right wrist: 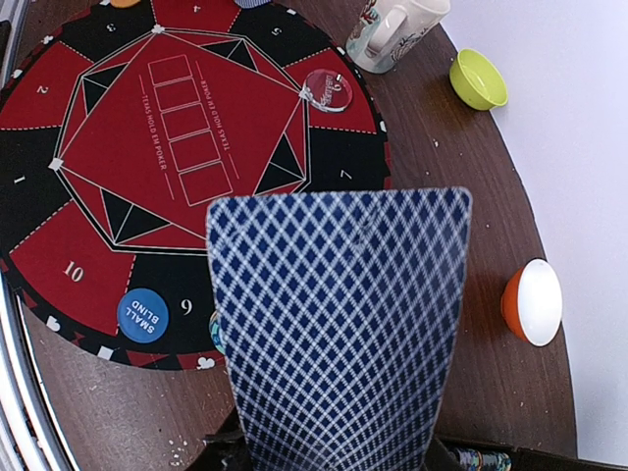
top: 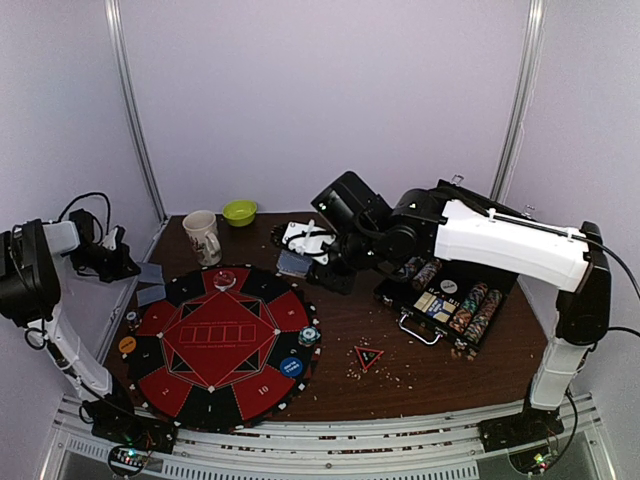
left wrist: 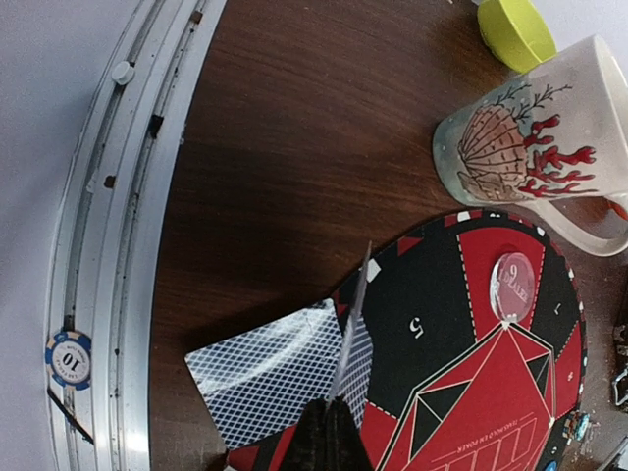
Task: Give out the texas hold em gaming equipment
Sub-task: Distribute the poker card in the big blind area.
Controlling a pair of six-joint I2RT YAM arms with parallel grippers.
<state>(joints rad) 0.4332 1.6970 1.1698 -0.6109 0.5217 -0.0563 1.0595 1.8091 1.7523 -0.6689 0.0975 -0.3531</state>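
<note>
My left gripper point(left wrist: 330, 410) is shut on a grey-blue-backed playing card point(left wrist: 352, 319), seen edge-on, held above the round poker mat's point(left wrist: 432, 324) edge. A second card point(left wrist: 270, 371) lies face down on the table below it. In the top view the left gripper point(top: 128, 264) is at the mat's far left. My right gripper point(right wrist: 334, 457) is shut on another card point(right wrist: 339, 324), back up, which hides its fingertips. In the top view it point(top: 300, 254) hovers behind the mat point(top: 220, 340). A blue button point(top: 291, 367), an orange button point(top: 127, 345), a chip point(top: 309, 335) and the triangle marker point(top: 369, 357) lie around.
A mug point(top: 203, 237) and a green bowl point(top: 239, 212) stand behind the mat. The open black chip case point(top: 450, 300) lies at the right. An orange-and-white bowl point(right wrist: 533, 301) sits beside it. A chip marked 10 point(left wrist: 69, 358) lies on the left rail. Crumbs are scattered near the triangle marker.
</note>
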